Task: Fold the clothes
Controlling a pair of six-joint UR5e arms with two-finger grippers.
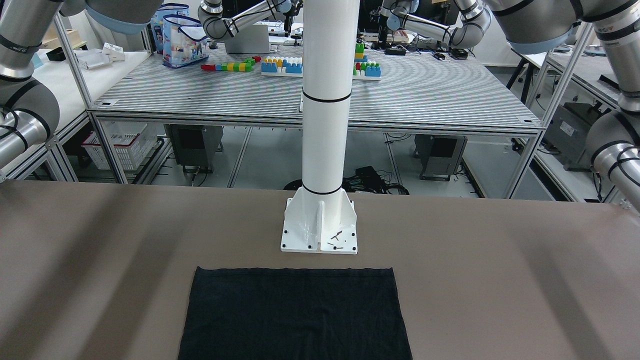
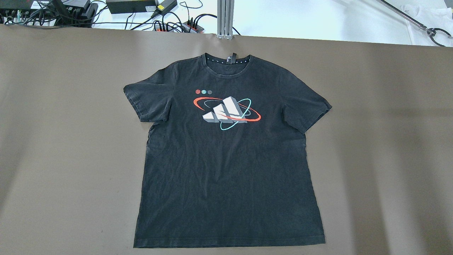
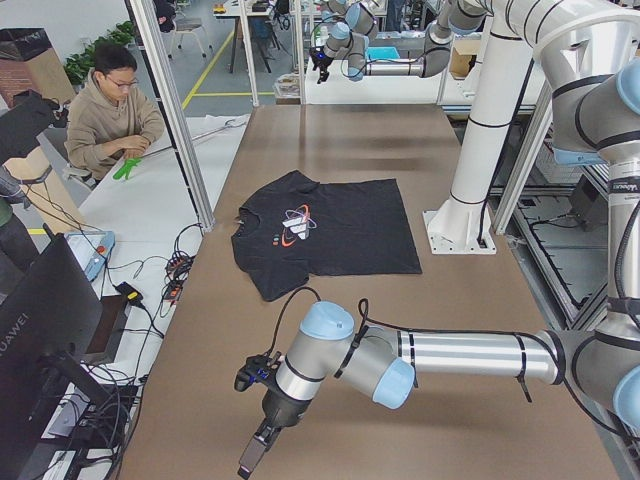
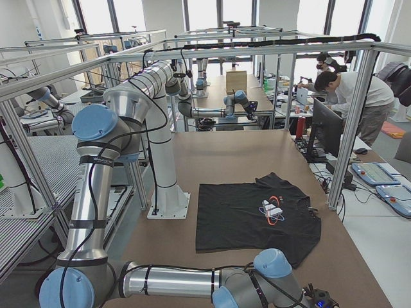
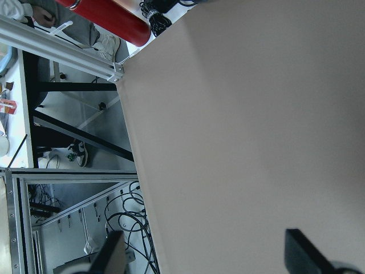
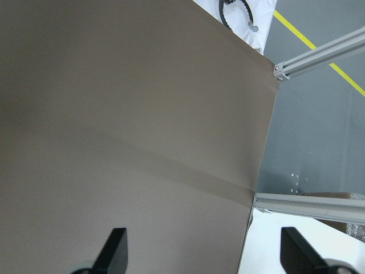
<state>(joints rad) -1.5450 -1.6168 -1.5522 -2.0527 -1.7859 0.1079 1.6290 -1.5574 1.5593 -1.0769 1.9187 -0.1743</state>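
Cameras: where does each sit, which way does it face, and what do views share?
Front-facing: across table, facing pillar; arm links at edges.
Overhead: above table, down on T-shirt; no arms.
Left side: table end; near left arm.
Right side: opposite end; near right arm.
Left wrist: down at bare table; open jaws.
Right wrist: same.
Shared: T-shirt, all four exterior views.

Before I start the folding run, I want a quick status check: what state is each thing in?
T-shirt: unfolded, spread flat on the table, print side up, both sleeves out.
Left gripper: open, empty, above bare table near its edge, clear of the T-shirt.
Right gripper: open, empty, above bare table near its edge.
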